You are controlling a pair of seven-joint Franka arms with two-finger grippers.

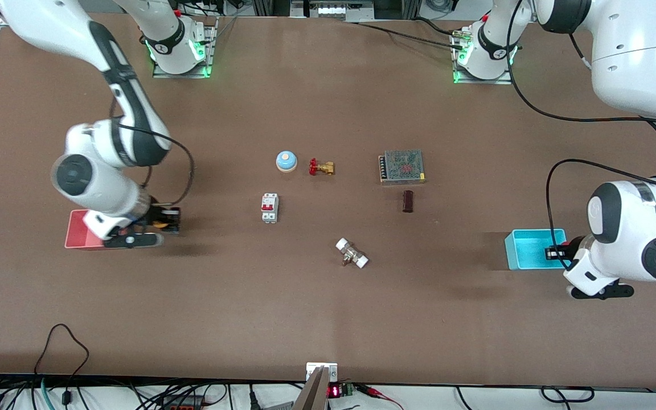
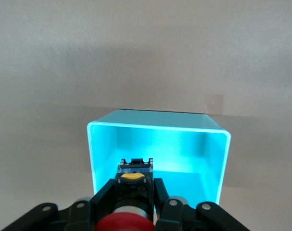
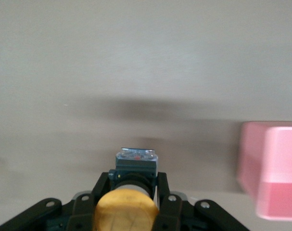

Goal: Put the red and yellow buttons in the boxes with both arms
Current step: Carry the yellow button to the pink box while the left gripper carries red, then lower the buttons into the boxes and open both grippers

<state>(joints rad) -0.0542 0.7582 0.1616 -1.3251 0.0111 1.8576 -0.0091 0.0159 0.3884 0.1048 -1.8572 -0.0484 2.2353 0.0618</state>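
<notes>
The red button (image 2: 128,222) is held between the fingers (image 2: 101,196) of the left gripper (image 2: 131,192), its red cap turned toward the camera and its black base, with a yellow part on it, pointed away. The gripper is seen over the near rim of the cyan box (image 2: 158,126), whose open top faces up. The box is set on the bare table (image 2: 146,57).

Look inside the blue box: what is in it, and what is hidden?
The blue box shows bare walls and floor. The left gripper, holding the red button above it, covers part of the floor.
</notes>
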